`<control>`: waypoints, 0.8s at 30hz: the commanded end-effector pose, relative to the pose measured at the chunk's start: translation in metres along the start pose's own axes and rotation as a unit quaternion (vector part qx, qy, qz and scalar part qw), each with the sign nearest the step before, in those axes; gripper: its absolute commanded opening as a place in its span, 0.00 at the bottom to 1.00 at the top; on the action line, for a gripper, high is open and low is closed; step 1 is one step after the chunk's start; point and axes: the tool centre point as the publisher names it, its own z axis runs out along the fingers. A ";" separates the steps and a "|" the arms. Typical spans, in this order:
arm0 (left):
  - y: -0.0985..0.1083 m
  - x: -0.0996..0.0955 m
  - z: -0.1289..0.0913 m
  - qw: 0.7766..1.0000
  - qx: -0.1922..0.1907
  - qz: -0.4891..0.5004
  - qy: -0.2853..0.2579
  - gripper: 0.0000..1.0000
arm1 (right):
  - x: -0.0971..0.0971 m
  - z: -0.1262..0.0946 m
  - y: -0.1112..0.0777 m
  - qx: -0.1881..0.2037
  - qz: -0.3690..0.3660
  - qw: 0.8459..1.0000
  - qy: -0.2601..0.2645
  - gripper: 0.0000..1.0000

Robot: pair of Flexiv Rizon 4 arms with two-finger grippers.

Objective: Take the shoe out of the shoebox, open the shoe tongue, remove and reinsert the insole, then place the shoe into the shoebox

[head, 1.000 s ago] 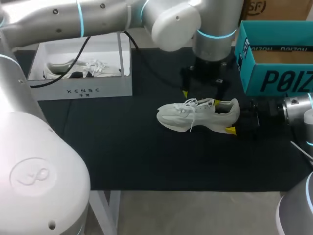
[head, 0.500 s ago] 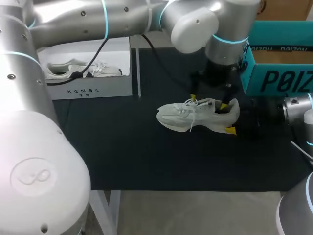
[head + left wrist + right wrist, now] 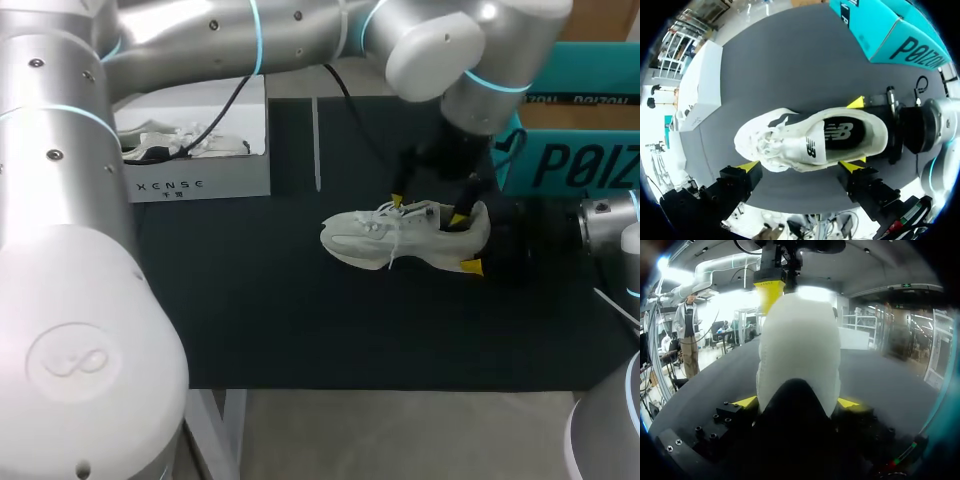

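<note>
A white sneaker (image 3: 395, 235) lies on its sole on the black table mat, toe to the left, laces loose. My right gripper (image 3: 470, 240) comes in from the right and is shut on the heel; in the right wrist view the heel (image 3: 797, 355) fills the gap between its yellow tips. My left arm reaches across from the far left, and its gripper (image 3: 428, 208) hangs open just over the sneaker's collar. In the left wrist view the sneaker (image 3: 810, 137) lies ahead of the open left gripper (image 3: 800, 166), its dark insole (image 3: 840, 132) showing through the mouth.
A white shoebox (image 3: 200, 180) with a second sneaker (image 3: 185, 143) in it stands at the back left. At the back right, close behind my right gripper, stands a teal shoebox (image 3: 575, 160). Black mat lies bare in front of the sneaker.
My left arm has swung to the right and tilted, bringing its open gripper down closer over the sneaker's collar. The sneaker and my right gripper have stayed put.
</note>
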 end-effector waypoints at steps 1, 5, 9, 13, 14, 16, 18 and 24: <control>0.002 0.004 0.005 1.000 -0.009 -0.003 -0.007 1.00 | -0.002 0.006 -0.005 0.001 0.000 1.000 0.000 0.00; 0.004 0.006 0.006 1.000 -0.009 -0.013 -0.015 1.00 | -0.002 0.006 -0.005 0.001 0.000 1.000 0.000 0.00; 0.002 0.008 0.009 1.000 -0.008 -0.019 -0.016 1.00 | -0.002 0.006 -0.005 0.001 0.000 1.000 0.000 0.00; -0.004 0.008 0.008 1.000 -0.004 -0.023 -0.015 1.00 | -0.002 0.006 -0.005 0.001 0.000 1.000 0.000 0.00; -0.005 0.009 0.008 1.000 -0.003 -0.025 -0.017 1.00 | -0.002 0.006 -0.005 0.001 0.000 1.000 0.000 0.00; -0.010 0.008 0.007 0.999 0.003 -0.029 -0.023 1.00 | -0.002 0.006 -0.005 0.001 0.000 1.000 0.000 0.00; -0.011 0.008 0.006 0.999 0.005 -0.033 -0.025 1.00 | -0.002 0.006 -0.005 0.001 0.000 1.000 0.000 0.00; -0.013 0.009 0.011 0.999 0.005 -0.039 -0.027 1.00 | -0.002 0.006 -0.005 0.001 0.000 1.000 0.000 0.00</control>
